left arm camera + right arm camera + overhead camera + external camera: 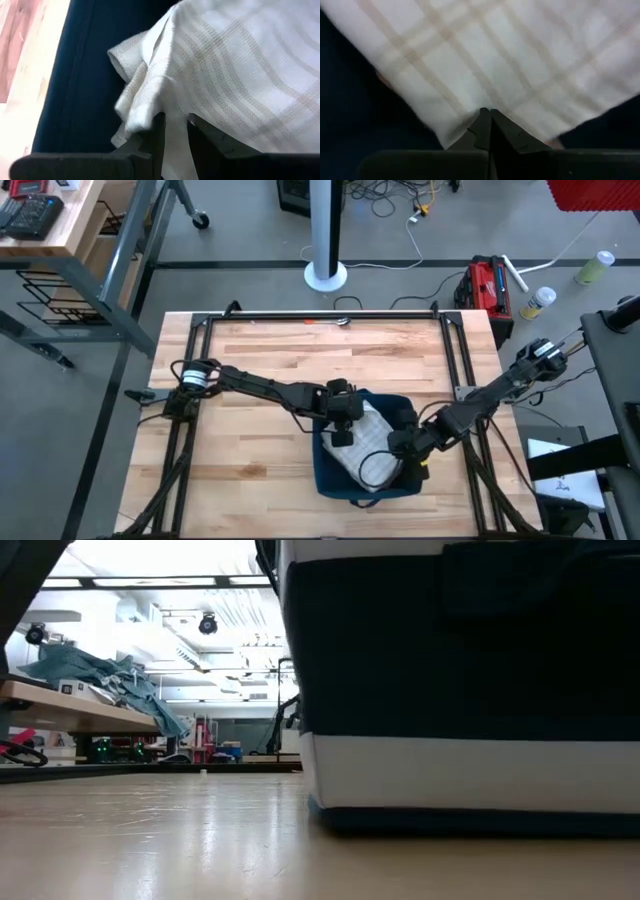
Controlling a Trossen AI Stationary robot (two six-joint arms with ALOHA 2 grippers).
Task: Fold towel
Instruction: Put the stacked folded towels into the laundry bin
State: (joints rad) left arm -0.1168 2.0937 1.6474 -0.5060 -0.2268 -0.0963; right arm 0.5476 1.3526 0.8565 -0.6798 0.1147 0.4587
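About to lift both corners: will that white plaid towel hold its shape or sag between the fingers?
Likely to sag. The white plaid woven towel already bunches into soft folds where the left gripper pinches it. It looks thin and light, so it should lift easily. The right gripper holds only an edge, so the weave might slip out.

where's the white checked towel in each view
high view: white checked towel in the dark blue fabric bin, between both grippers.
low view: not visible; the dark blue bin fills the right.
left wrist view: upper right.
right wrist view: across the top.
Shared landmark: the dark blue bin.
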